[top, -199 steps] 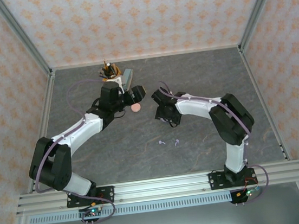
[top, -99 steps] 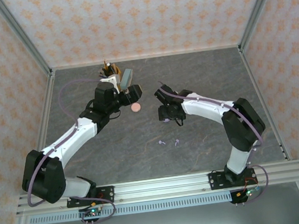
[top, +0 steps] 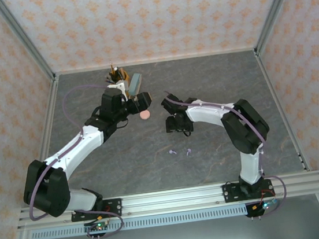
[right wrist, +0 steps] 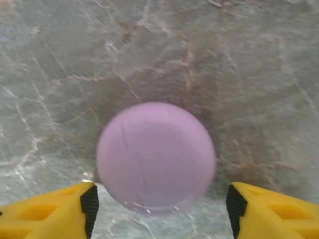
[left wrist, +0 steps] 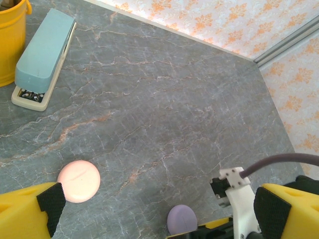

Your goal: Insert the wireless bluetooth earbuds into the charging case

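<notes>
Near the table's (top: 213, 83) middle, the right gripper (right wrist: 162, 208) is hanging low over the lilac disc (right wrist: 156, 157). Its jaws are standing partly open and straddling the disc without gripping it; one pad is sitting just beside the rim, the other apart from it. The left gripper (left wrist: 159, 206) is hovering with jaws spread wide, holding nothing, and the pink disc (left wrist: 78, 180) is lying just beside one of its fingers. Two lilac buds (top: 173, 151) are lying loose, side by side, nearer the arm bases and well apart from both discs.

Both discs are probably the cases and are looking shut, so I judge no bud is going in until one is opened.

The lilac disc is low, round and smooth. If the jaws are closing off-centre, it is likely to squirt sideways or skate across the table. The two grippers are working very near each other, so a reach by either is risking a knock. A sliding disc or a sweeping finger could scatter the tiny buds, which are looking apt to roll.

The table is showing as grey, marble-veined and fairly flat-finished. A stapler (left wrist: 45, 57) and a yellow cup (left wrist: 10, 45) are sitting at the far edge. Pale walls (top: 152, 15) with an orange motif are enclosing the cell, with metal posts (top: 23, 37) running up the corners.
</notes>
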